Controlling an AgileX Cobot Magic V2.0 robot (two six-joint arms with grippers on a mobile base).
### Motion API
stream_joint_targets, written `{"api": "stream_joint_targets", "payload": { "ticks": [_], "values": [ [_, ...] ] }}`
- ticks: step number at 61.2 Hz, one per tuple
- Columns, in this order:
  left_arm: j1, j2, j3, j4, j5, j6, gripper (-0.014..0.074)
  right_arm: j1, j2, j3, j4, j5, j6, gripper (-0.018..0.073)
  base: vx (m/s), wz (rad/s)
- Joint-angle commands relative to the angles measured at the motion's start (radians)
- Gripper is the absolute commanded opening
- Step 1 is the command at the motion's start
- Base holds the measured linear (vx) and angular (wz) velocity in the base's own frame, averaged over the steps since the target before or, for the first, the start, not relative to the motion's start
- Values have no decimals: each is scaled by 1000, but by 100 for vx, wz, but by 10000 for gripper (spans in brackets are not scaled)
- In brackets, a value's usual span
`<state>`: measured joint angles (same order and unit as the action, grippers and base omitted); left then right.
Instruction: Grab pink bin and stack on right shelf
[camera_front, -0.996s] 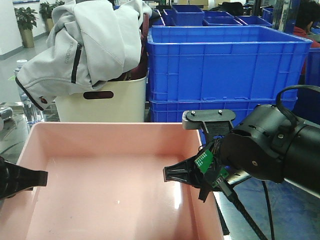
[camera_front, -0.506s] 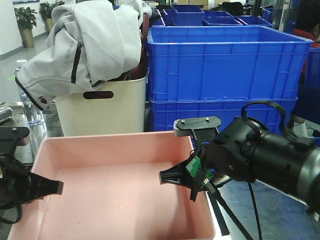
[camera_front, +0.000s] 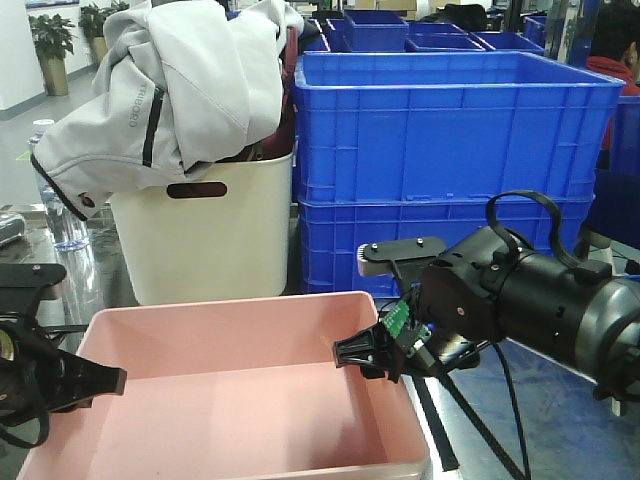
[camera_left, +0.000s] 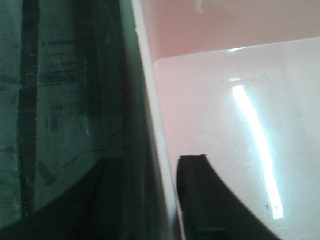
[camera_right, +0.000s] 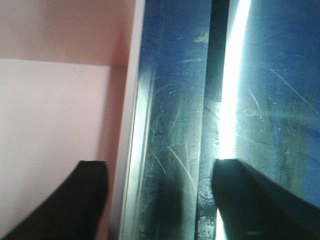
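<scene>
The pink bin (camera_front: 230, 400) sits low on the shiny right shelf deck (camera_front: 560, 430), which carries black tape lines. My left gripper (camera_front: 85, 385) straddles the bin's left wall. In the left wrist view (camera_left: 155, 190) its jaws are partly open around the rim, one finger inside the bin (camera_left: 225, 125) and one outside over the deck (camera_left: 60, 100). My right gripper (camera_front: 385, 355) straddles the right wall. In the right wrist view (camera_right: 160, 190) it is open: the inner finger is over the pink floor (camera_right: 50, 100), the outer finger far out over the deck (camera_right: 175, 100).
A tall cream tub (camera_front: 200, 220) draped with a grey jacket (camera_front: 170, 90) stands behind the bin at the left. Stacked blue crates (camera_front: 450, 130) stand behind at the right. A water bottle (camera_front: 60, 220) is at the far left.
The bin has come down and away from the camera with both arms, and now lies lower in view.
</scene>
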<state>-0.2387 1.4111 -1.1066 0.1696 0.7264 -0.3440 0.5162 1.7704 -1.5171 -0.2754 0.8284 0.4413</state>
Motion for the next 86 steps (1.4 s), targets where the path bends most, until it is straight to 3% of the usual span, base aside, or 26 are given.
{"api": "stream_joint_targets", "payload": {
  "ticks": [1, 12, 21, 26, 32, 60, 66, 86],
  "values": [
    [1, -68, -26, 15, -42, 0, 492, -5, -81, -36, -41, -47, -15, 608, 0, 0],
    [0, -207, -26, 4, -25, 63, 512, 26, -197, -3, -42, -69, -78, 601, 0, 0],
    [-3, -351, -24, -110, 56, 274, 512, 82, -356, 161, -73, -143, -101, 560, 0, 0],
    [-3, -445, -10, -216, 92, 405, 512, 105, -472, 274, -87, -184, -89, 540, 0, 0],
    [-3, -556, 52, -302, 93, 508, 512, 114, -584, 383, -88, -177, -89, 530, 0, 0],
    [-3, -963, 402, -353, 138, 525, 491, 114, -1029, 836, -118, -145, -93, 511, 0, 0],
    [-3, -992, 444, -353, 137, 523, 430, 114, -1084, 887, -118, -145, -93, 438, 0, 0],
    [-3, -1000, 504, -351, 143, 521, 95, 114, -1125, 921, -115, -123, -93, 28, 0, 0]
  ]
}}
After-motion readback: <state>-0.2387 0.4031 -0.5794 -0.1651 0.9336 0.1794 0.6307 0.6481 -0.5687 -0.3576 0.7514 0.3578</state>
